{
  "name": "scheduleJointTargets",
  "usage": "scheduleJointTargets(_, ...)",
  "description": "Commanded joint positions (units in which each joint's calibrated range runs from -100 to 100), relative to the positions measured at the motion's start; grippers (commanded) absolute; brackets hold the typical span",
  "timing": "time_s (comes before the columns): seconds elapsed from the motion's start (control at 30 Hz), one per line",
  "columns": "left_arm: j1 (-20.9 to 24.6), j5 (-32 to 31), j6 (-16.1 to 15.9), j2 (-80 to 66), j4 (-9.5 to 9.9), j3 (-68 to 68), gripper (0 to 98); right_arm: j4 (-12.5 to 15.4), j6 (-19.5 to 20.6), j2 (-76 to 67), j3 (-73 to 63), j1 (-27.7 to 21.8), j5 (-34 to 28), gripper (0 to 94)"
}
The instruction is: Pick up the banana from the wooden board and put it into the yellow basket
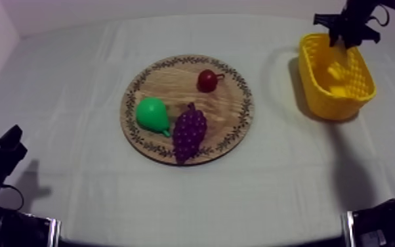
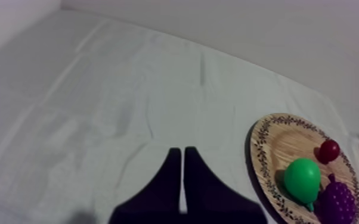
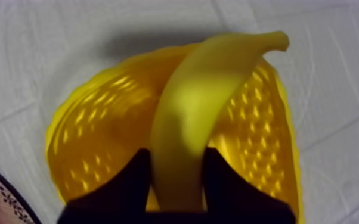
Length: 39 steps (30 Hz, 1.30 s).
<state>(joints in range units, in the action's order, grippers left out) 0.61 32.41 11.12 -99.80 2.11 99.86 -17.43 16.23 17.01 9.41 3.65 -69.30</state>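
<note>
My right gripper (image 3: 176,158) is shut on the lower end of the yellow banana (image 3: 212,83), which hangs over the open yellow basket (image 3: 92,131). In the top view that gripper (image 1: 343,31) comes in at the upper right, above the basket (image 1: 313,66), with the banana (image 1: 336,71) showing yellow inside the basket's outline. I cannot tell whether the banana touches the basket's floor. The round wooden board (image 1: 174,85) lies mid-table. My left gripper (image 2: 182,152) is shut on nothing, low at the left side (image 1: 8,143), well away from the board.
On the board sit a green pear (image 1: 151,113), a purple bunch of grapes (image 1: 189,131) and a small red fruit (image 1: 207,80). The left wrist view shows the board (image 2: 277,149) with the pear (image 2: 302,177) and grapes (image 2: 337,202). Bare cloth lies between board and basket.
</note>
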Motion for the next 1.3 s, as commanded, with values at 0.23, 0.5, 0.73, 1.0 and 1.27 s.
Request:
scheduleJointTargets(0.23, 0.0, 0.0, 0.0, 0.0, 0.02, 0.0, 0.1, -0.6, 0.8, 2.7, 1.9, 0.6, 1.6, 22.0)
scheduleJointTargets(0.5, 0.0, 0.0, 0.0, 0.0, 0.02, 0.0, 0.1, -1.6, 2.2, 2.8, 4.6, 1.7, 1.9, 22.1)
scheduleJointTargets(0.73, 0.0, 0.0, 0.0, 0.0, 0.02, 0.0, 0.1, -1.8, 2.8, 2.5, 6.5, 2.4, 2.2, 22.1)
scheduleJointTargets(1.0, 0.0, 0.0, 0.0, 0.0, 0.02, 0.0, 0.1, -1.9, 3.7, 2.4, 7.8, 2.8, 2.7, 34.3)
scheduleJointTargets(1.27, 0.0, 0.0, 0.0, 0.0, 0.02, 0.0, 0.1, -1.9, 3.8, 2.4, 7.7, 2.4, 2.9, 40.7)
